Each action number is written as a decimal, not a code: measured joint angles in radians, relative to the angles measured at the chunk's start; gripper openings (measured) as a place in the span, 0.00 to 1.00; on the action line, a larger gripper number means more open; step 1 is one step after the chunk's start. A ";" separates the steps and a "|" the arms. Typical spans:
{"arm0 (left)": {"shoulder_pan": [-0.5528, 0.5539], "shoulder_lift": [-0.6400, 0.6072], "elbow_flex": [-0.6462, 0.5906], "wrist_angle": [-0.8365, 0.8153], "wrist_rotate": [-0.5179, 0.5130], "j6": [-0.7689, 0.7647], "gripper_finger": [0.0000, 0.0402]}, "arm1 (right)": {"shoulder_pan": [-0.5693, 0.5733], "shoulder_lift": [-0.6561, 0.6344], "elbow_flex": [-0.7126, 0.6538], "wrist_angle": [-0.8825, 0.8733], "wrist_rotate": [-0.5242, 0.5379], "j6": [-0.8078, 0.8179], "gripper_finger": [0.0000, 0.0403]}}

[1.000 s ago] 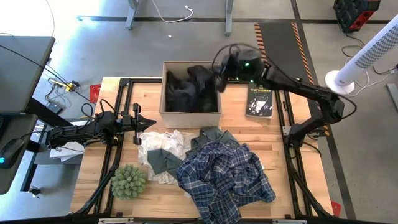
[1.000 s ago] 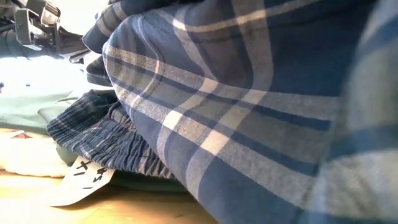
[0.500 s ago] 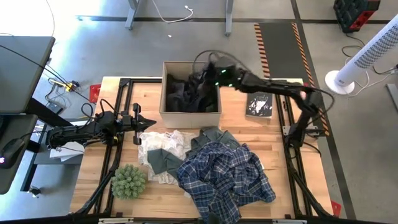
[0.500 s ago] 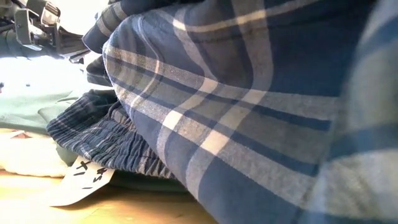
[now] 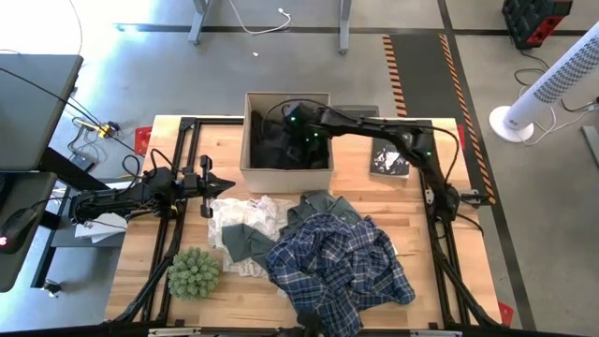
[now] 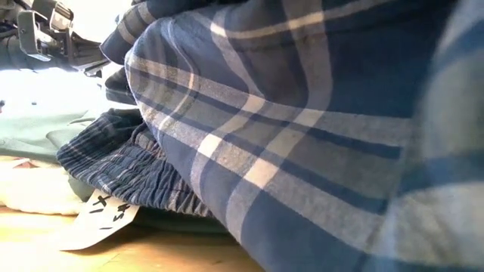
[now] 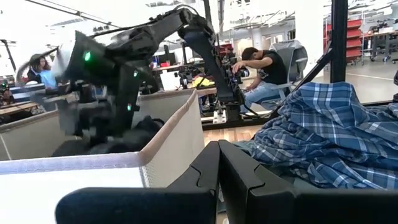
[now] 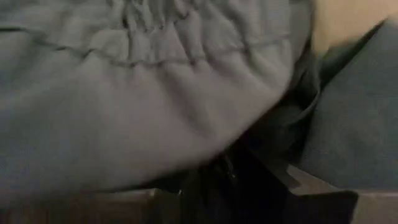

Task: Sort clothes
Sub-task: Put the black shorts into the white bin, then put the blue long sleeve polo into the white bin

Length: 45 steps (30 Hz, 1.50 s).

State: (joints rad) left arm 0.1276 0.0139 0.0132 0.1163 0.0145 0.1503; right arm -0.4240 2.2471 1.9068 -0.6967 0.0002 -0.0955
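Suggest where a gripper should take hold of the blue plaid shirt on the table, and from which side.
Probably from above. The plaid shirt lies crumpled on top of the pile, over the dark green garment, so its raised folds near the middle give something to pinch. A top-down pinch there should lift it without snagging the white garment beside it.

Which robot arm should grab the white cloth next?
Probably the left. Its gripper waits right beside the crumpled white cloth on the wooden table, while the right gripper is over in the cardboard box.
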 joint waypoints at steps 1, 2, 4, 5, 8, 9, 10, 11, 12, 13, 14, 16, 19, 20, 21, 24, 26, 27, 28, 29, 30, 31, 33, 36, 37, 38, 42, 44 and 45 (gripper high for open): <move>0.000 0.000 0.000 0.000 0.000 0.000 0.00 | 0.000 0.028 0.032 -0.049 0.007 -0.006 0.27; 0.000 0.000 0.000 0.000 0.000 0.000 0.00 | -0.001 0.056 0.060 -0.093 0.011 -0.014 0.27; 0.000 0.000 0.000 0.000 0.000 0.000 0.00 | -0.004 0.103 0.108 -0.161 0.020 -0.018 0.27; 0.000 0.000 0.000 0.000 0.000 0.000 0.00 | -0.006 0.120 0.130 -0.182 0.022 -0.017 0.27; 0.000 0.000 0.000 -0.001 0.000 0.000 0.00 | -0.013 0.151 0.189 -0.233 0.027 -0.011 0.27; 0.000 0.000 0.000 0.000 0.000 0.000 0.00 | -0.013 0.153 0.206 -0.244 0.028 -0.015 0.27; 0.000 0.000 0.000 0.000 0.000 0.000 0.00 | -0.014 0.154 0.227 -0.259 0.035 -0.020 0.27; 0.000 0.000 0.000 0.000 0.000 0.000 0.00 | -0.013 0.153 0.250 -0.276 0.045 -0.027 0.27; 0.000 0.000 0.000 0.000 0.000 0.000 0.00 | -0.013 0.148 0.281 -0.293 0.057 -0.034 0.27; 0.000 0.000 0.000 0.000 0.000 0.000 0.00 | -0.012 0.142 0.316 -0.315 0.070 -0.039 0.27; 0.000 0.000 0.000 0.000 0.000 0.000 0.00 | -0.009 0.132 0.355 -0.339 0.084 -0.042 0.27; 0.000 0.000 0.000 0.000 0.000 0.000 0.00 | -0.008 0.107 0.440 -0.406 0.112 -0.044 0.27; 0.000 0.000 0.000 0.000 0.000 0.000 0.00 | -0.003 0.001 0.399 -0.417 0.139 -0.048 0.27; 0.000 0.000 0.000 -0.001 0.000 0.000 0.00 | 0.000 -0.034 0.377 -0.424 0.145 -0.055 0.27; 0.000 0.000 0.000 0.001 0.000 0.000 0.00 | 0.004 -0.074 0.358 -0.428 0.148 -0.058 0.27; 0.000 0.000 0.000 0.000 0.000 0.000 0.00 | 0.029 -0.194 0.305 -0.464 0.148 -0.063 0.27; 0.000 0.000 0.000 0.000 0.000 0.000 0.00 | 0.057 -0.278 0.260 -0.462 0.149 -0.063 0.27; 0.000 0.000 0.000 -0.002 0.000 0.000 0.00 | 0.077 -0.318 0.232 -0.459 0.149 -0.063 0.27; 0.000 0.000 0.000 -0.004 0.000 0.000 0.00 | 0.101 -0.359 0.201 -0.452 0.149 -0.063 0.27; 0.000 0.000 0.000 -0.005 0.000 0.000 0.00 | 0.130 -0.396 0.167 -0.444 0.148 -0.065 0.27; 0.000 0.000 0.000 -0.005 0.000 0.000 0.00 | 0.161 -0.437 0.128 -0.434 0.142 -0.072 0.27; 0.000 0.000 0.000 -0.006 0.000 0.000 0.00 | 0.194 -0.478 0.085 -0.426 0.134 -0.092 0.27; 0.000 0.000 0.000 -0.008 0.000 0.000 0.00 | 0.271 -0.567 -0.015 -0.406 0.085 -0.153 0.27; 0.000 0.000 0.000 -0.008 0.000 0.000 0.00 | 0.390 -0.693 -0.210 -0.308 0.020 -0.147 0.27; 0.000 0.000 0.000 -0.008 0.000 0.000 0.00 | 0.426 -0.731 -0.282 -0.251 0.004 -0.112 0.27; 0.000 0.000 0.000 -0.008 0.000 0.000 0.00 | 0.462 -0.764 -0.353 -0.197 -0.010 -0.066 0.27; 0.000 0.000 0.000 -0.008 0.000 0.000 0.00 | 0.591 -0.870 -0.615 0.025 -0.079 0.143 0.27; 0.000 0.000 0.000 -0.009 0.000 0.000 0.00 | 0.648 -0.891 -0.732 0.129 -0.119 0.250 0.27; 0.000 0.000 0.000 -0.009 0.000 0.000 0.00 | 0.671 -0.894 -0.779 0.170 -0.137 0.294 0.27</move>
State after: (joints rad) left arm 0.1272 0.0139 0.0132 0.1078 0.0143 0.1505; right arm 0.2471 1.3533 1.1273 -0.5269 -0.1372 0.1983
